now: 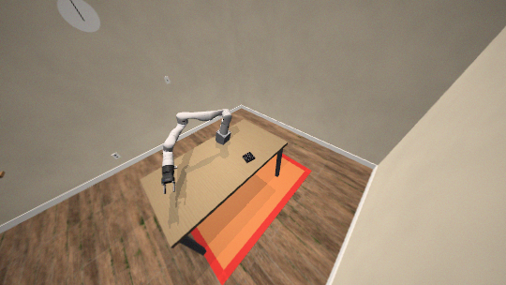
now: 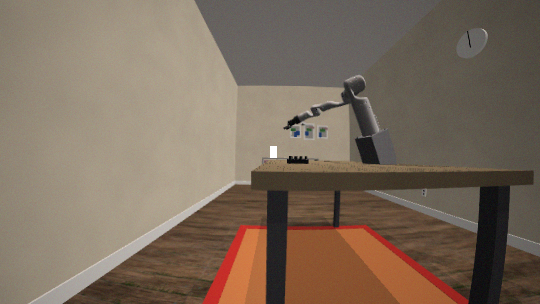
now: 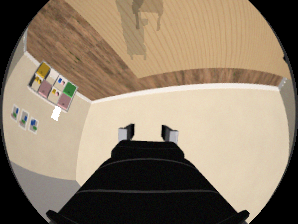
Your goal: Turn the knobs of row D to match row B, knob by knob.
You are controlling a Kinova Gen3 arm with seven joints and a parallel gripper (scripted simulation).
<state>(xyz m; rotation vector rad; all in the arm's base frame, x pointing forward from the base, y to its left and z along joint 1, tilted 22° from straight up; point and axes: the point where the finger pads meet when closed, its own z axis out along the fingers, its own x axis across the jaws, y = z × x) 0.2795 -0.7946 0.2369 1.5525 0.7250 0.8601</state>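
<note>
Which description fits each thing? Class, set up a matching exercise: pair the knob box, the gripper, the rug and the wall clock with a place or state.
Things:
1. knob box
2. gripper
3. rug
4. wall clock

Descriptions:
a. on the floor beneath the table
b. open, above the table's far end from the box
c. high on the wall
d. on the table top near the arm's base

Pairs: 1-d, 2-b, 3-a, 4-c
</note>
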